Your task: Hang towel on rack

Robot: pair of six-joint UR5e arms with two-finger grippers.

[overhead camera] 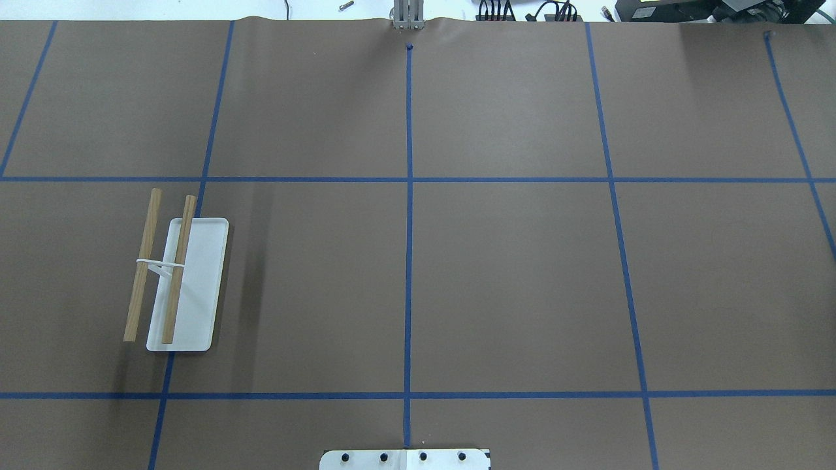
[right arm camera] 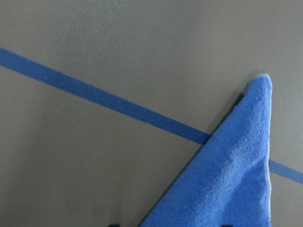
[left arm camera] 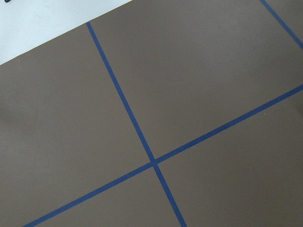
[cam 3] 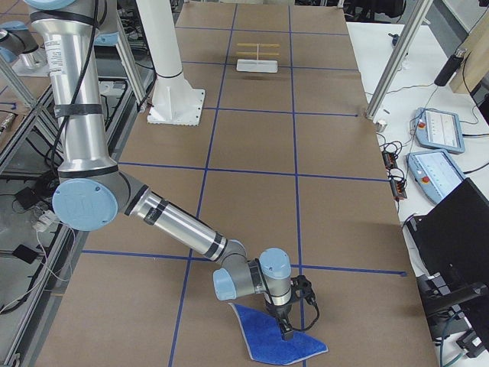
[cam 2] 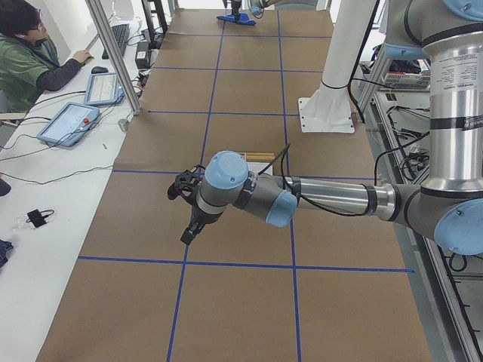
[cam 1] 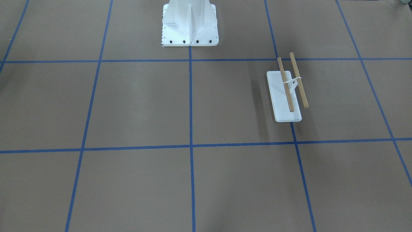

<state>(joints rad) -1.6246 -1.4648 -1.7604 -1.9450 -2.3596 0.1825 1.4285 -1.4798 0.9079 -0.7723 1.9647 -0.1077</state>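
Blue fuzzy towel [right arm camera: 236, 165] peaks under right gripper [cam 3: 287, 329]; whether it grips, cannot tell

One towel [cam 3: 279, 344], one rack [overhead camera: 199, 281] bearing two dowels [overhead camera: 144, 261], two robot arms [cam 2: 332, 197], one pedestal [cam 1: 190, 29], one operator [cam 2: 26, 60], two tablets [cam 2: 69, 123].

Your brown table [overhead camera: 522, 294] has blue tape lines [overhead camera: 409, 261] in big squares. A white desk [cam 2: 45, 256] runs beside it, with two tablets [cam 2: 69, 123], cables [overhead camera: 493, 10] and a metal pole [cam 2: 113, 53].
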